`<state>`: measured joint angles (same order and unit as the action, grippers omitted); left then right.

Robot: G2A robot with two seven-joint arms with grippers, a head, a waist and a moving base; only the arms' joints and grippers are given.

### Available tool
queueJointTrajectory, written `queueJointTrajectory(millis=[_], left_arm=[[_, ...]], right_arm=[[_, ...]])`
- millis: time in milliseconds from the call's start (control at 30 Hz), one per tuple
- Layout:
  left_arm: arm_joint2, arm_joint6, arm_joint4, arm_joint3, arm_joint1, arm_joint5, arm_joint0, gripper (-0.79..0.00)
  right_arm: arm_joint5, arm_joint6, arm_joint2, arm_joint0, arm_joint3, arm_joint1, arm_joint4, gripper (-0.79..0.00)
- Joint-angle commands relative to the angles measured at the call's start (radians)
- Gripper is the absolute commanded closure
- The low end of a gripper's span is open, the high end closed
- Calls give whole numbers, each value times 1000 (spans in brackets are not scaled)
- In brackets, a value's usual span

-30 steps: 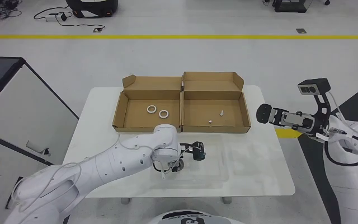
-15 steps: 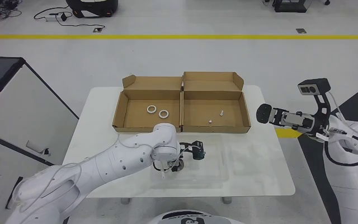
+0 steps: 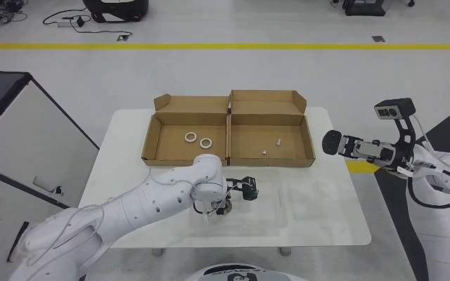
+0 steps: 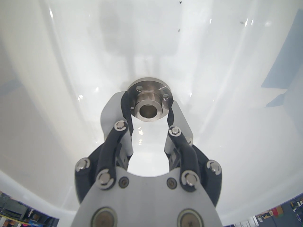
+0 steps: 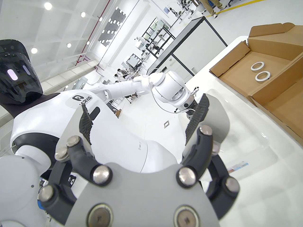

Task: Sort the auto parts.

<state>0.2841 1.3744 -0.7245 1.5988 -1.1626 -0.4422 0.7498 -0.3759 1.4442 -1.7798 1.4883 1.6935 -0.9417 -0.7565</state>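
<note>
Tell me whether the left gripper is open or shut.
Shut on the metal part: in the left wrist view, both pads of the left gripper press against its sides.

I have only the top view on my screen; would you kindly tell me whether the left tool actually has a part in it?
Observer: Yes. The left tool is shut on a metal flanged hub, with one pad on either side.
Operator: Thank you. Which way is it facing?
Observer: Its bore faces the wrist camera and the flange side is toward the white tray. I cannot tell whether it touches the tray.
Operator: And is the right tool carrying anything?
Observer: No, the right tool is open and empty.
</note>
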Motion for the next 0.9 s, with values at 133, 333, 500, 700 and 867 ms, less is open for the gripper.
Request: queueJointTrajectory(millis=[133, 333, 500, 700, 867], left_arm=[[6, -1, -5, 0, -2, 0, 0, 0], [9, 6, -8, 9, -3, 3, 2, 0], [10, 13, -7, 17, -1, 9, -1, -311], [17, 14, -2, 30, 4, 11, -3, -311], [24, 12, -2, 32, 7, 8, 0, -289]], right_arm=[[0, 0, 0, 0, 0, 0, 0, -785], [0, 0, 0, 0, 0, 0, 0, -785], [0, 0, 0, 0, 0, 0, 0, -785], [0, 0, 0, 0, 0, 0, 0, -785], [0, 0, 0, 0, 0, 0, 0, -785]])
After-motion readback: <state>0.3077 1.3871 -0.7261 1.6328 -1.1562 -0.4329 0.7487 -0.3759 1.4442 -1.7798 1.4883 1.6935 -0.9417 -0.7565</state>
